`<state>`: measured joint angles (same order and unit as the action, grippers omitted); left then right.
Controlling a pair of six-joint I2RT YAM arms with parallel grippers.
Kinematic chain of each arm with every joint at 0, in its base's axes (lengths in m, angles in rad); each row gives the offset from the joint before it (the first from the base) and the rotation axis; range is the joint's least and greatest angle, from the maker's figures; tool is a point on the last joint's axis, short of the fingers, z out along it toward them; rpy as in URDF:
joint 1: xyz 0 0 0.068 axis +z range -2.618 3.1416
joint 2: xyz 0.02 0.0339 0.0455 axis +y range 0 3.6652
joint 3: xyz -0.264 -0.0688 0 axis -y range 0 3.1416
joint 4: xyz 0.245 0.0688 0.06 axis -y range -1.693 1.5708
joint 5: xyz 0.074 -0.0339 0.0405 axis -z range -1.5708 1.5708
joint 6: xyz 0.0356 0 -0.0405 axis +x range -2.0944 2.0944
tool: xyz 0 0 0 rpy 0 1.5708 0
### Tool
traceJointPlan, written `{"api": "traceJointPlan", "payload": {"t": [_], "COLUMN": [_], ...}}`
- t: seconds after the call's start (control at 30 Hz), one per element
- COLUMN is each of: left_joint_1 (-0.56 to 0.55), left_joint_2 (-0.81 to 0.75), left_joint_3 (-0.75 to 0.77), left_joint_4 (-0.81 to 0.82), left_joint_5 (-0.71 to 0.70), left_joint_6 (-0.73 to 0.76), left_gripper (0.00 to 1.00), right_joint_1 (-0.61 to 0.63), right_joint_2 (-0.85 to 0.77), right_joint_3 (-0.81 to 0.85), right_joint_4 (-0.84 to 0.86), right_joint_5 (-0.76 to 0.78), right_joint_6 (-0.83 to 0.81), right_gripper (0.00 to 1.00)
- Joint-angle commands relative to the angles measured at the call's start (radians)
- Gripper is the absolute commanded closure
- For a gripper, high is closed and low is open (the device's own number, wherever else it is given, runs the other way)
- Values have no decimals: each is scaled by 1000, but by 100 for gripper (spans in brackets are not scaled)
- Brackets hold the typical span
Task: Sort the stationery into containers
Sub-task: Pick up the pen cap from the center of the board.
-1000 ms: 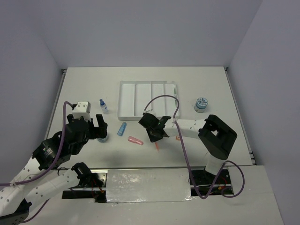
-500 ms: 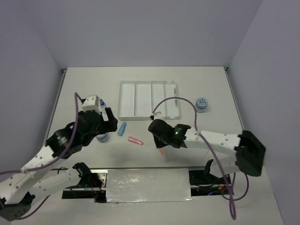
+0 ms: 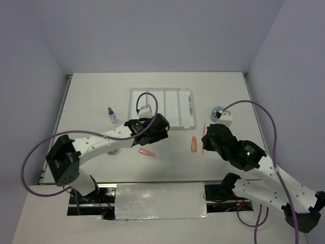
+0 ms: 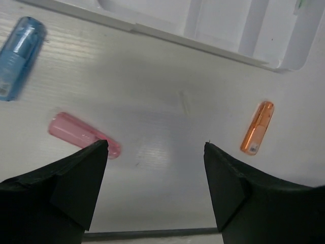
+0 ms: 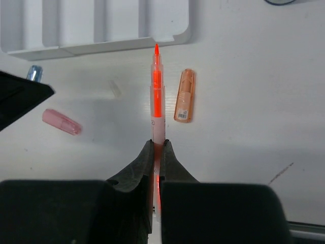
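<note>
The white tray (image 3: 162, 109) lies at the middle back, with a green pen (image 3: 190, 105) in its rightmost compartment. My right gripper (image 3: 205, 141) is shut on the thin orange pen (image 5: 157, 91), which points toward the tray (image 5: 96, 25). An orange stick (image 5: 184, 95) lies just left of the pen. My left gripper (image 4: 155, 145) is open and empty above the table in front of the tray. A pink stick (image 4: 81, 133) is by its left finger, the orange stick (image 4: 257, 127) to the right, and a blue stick (image 4: 19, 51) at far left.
A tiny blue-capped bottle (image 3: 111, 116) stands left of the tray. One patterned disc (image 3: 217, 111) sits right of the tray, partly behind my right wrist. The other disc is hidden. The pink stick (image 3: 147, 151) and orange stick (image 3: 193, 144) lie near the front.
My left gripper swung from the table's left to the front of the tray. My right gripper closed on the orange pen and carried it to the right, uncovering the orange stick.
</note>
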<state>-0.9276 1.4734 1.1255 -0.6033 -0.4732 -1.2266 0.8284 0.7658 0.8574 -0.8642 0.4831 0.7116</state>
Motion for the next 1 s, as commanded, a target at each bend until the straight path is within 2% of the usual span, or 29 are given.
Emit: {"api": "traceJointPlan", "payload": {"t": [0.0,0.1,0.23,0.27,0.3,0.47,0.53,0.97], "left_joint_1": [-40,-51,-50,-47,-43,-17,-11,-11], "left_joint_2": [140,263,376,411,427,536,570,654], "left_joint_3": [170,261,344,356,378,436,448,496], "left_joint_4": [-41,-72,-119,-121,-121,-141,-128,-170], "left_joint_5": [-73,-87,-96,-93,-88,-53,-30,-8], "left_joint_6": [-172,-209,-237,-235,-234,-223,-206,-200], "left_gripper": [13,19,21,30,34,35,43,43], "right_joint_1": [-20,-23,-23,-23,-22,-23,-23,-23], "right_joint_2": [-49,-43,-56,-72,-80,-111,-117,-91], "right_joint_3": [22,16,-15,-27,-31,-38,-43,-58], "right_joint_4": [-59,-56,-44,-39,-35,-10,-7,30], "right_joint_5": [35,17,0,-1,-3,-47,-47,-72], "right_joint_6": [-30,-53,-63,-66,-69,-95,-101,-130], "right_gripper": [100,100,100,100,100,100,100,100]}}
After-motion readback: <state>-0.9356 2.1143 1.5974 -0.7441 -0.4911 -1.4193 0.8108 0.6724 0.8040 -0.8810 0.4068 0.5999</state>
